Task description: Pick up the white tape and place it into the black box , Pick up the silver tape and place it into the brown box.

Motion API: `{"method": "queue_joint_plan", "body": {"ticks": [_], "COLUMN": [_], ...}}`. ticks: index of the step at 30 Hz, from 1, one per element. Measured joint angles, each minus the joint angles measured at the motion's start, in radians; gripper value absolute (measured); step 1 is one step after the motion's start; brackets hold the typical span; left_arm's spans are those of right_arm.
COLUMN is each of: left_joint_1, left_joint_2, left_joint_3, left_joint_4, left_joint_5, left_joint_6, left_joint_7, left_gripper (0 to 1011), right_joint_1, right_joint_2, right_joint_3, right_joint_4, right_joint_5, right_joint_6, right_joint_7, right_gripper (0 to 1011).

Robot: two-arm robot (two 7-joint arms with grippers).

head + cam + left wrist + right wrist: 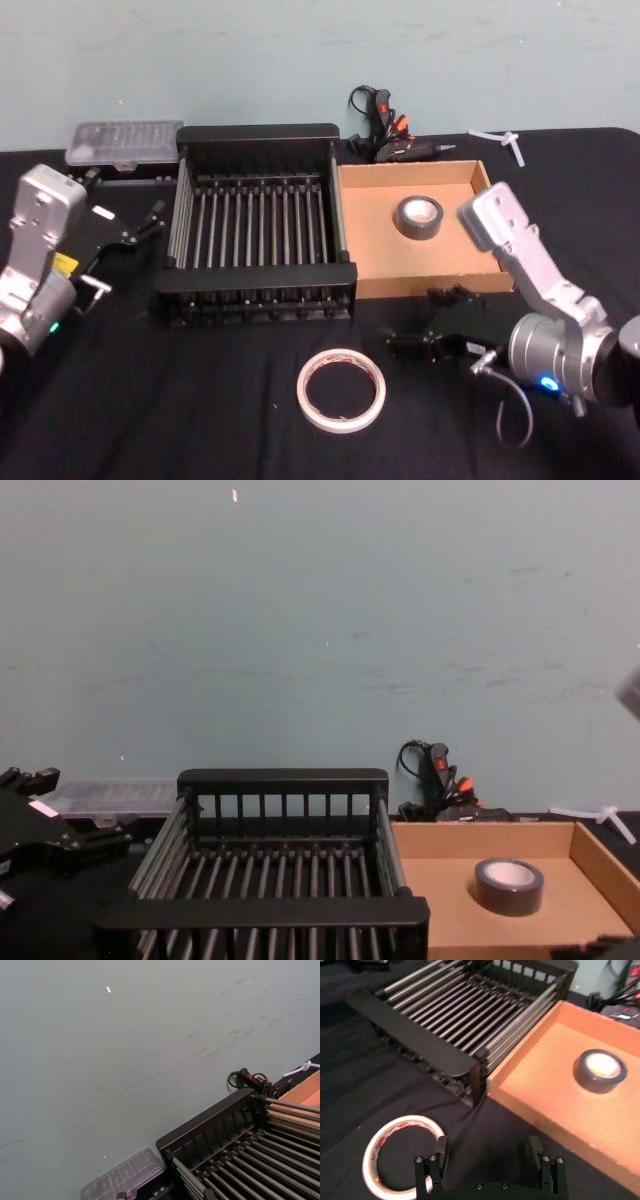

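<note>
Head view: both tapes at rest, the right gripper (400, 342) low beside the white one

The flat white ring of tape (341, 389) lies on the black cloth in front of the black slatted plastic crate (256, 135), with the right gripper's fingers spread wide and empty just to its right. The small dark grey-silver roll of tape (418, 217) sits flat on the floor of the shallow brown cardboard tray (380, 265). The left gripper (150, 222) hangs beside the crate's left wall, fully open and holding nothing
</note>
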Motion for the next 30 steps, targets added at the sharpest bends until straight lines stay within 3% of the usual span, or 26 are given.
{"method": "queue_joint_plan", "body": {"ticks": [18, 30], "left_joint_1": [0.0, 0.0], "left_joint_2": [0.0, 0.0], "left_joint_3": [0.0, 0.0], "left_joint_4": [0.0, 0.0], "left_joint_5": [0.0, 0.0], "left_joint_6": [0.0, 0.0], "left_joint_7": [0.0, 0.0], "left_gripper": [1001, 1001], "right_joint_1": [-0.012, -0.008], "right_joint_2": [0.01, -0.004], "right_joint_3": [-0.077, -0.1], "right_joint_4": [-0.021, -0.009], "right_joint_5": [-0.029, -0.043], "right_joint_6": [0.002, 0.002], "right_joint_7": [-0.002, 0.008], "right_gripper": [1002, 1002]}}
